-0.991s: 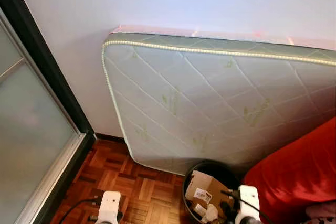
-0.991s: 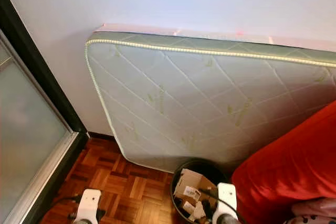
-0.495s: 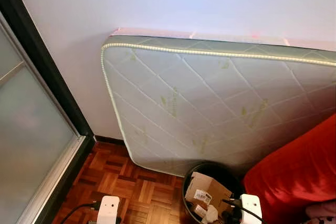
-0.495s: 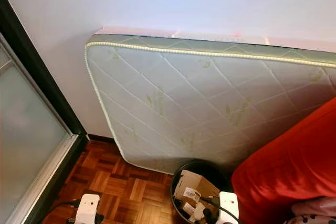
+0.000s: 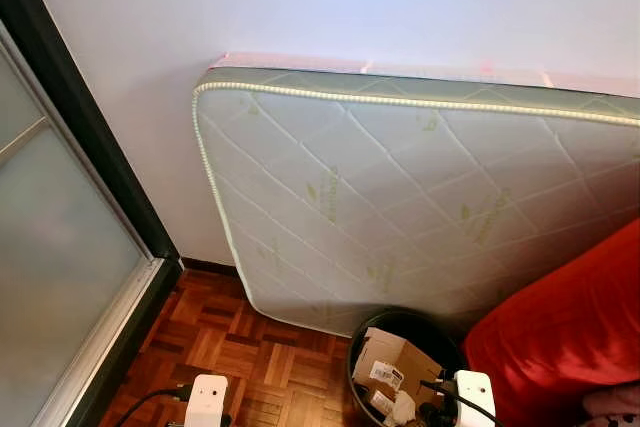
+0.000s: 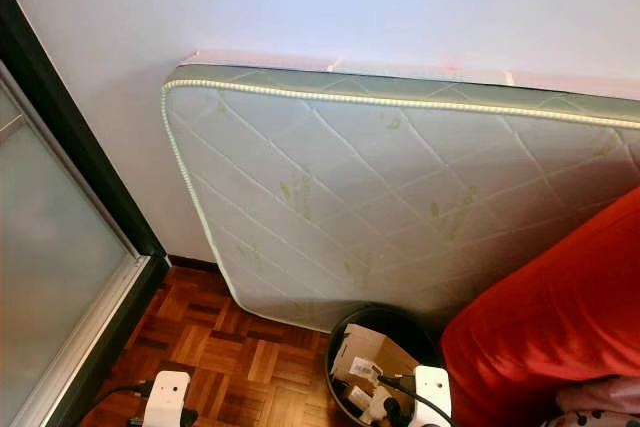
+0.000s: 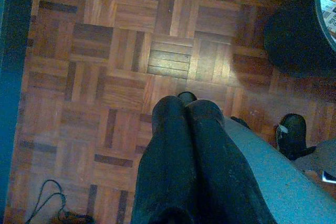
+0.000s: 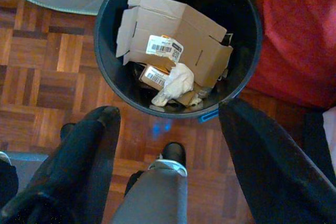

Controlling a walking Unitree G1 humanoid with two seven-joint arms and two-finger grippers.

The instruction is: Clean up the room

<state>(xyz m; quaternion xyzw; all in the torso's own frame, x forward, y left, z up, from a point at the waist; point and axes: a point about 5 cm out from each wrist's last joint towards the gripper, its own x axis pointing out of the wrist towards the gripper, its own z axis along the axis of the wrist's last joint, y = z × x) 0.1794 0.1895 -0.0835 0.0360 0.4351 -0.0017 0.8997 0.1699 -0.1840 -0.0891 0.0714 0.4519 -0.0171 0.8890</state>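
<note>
Black and round, the trash bin (image 8: 178,45) on my screen holds a flattened cardboard box (image 8: 173,45) and crumpled paper (image 8: 176,85); it stands on parquet floor (image 7: 105,77) between a leaning mattress (image 5: 400,197) and a red cover (image 5: 570,327) cut off at the frame's edge. I see the right gripper (image 8: 168,124) above its rim, fingers spread wide and empty. The left gripper (image 7: 186,106) hangs over bare floor, fingers pressed together.

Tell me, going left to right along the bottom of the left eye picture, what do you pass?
Frosted glass door → parquet floor → black bin holding a cardboard box → red cover.
</note>
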